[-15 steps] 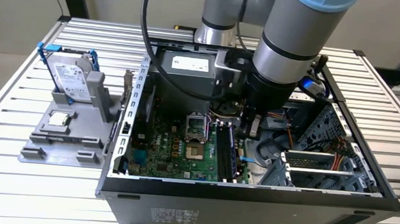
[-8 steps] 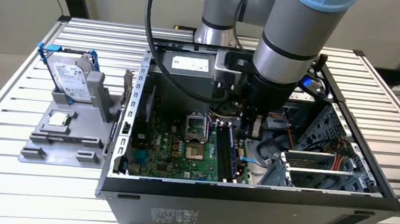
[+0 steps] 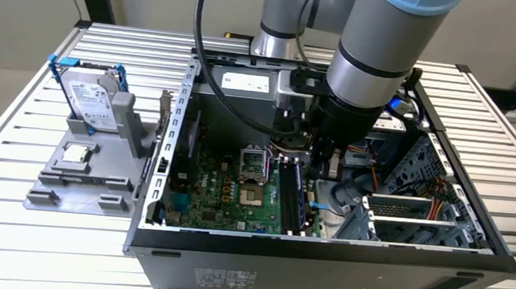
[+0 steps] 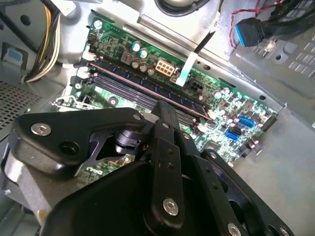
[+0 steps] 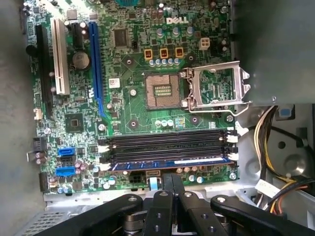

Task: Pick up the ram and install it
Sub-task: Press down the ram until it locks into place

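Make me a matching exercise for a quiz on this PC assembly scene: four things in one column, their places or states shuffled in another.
Things:
1. ram
2. processor socket
3. hard drive
4. processor chip

Places or states:
A. standing upright in the grey holder outside the case
B. lying flat on the grey holder's base
C. on the motherboard, lid open, empty
D. in the memory slot nearest the claw

Pairs: 1-D, 2-C, 3-A, 4-B
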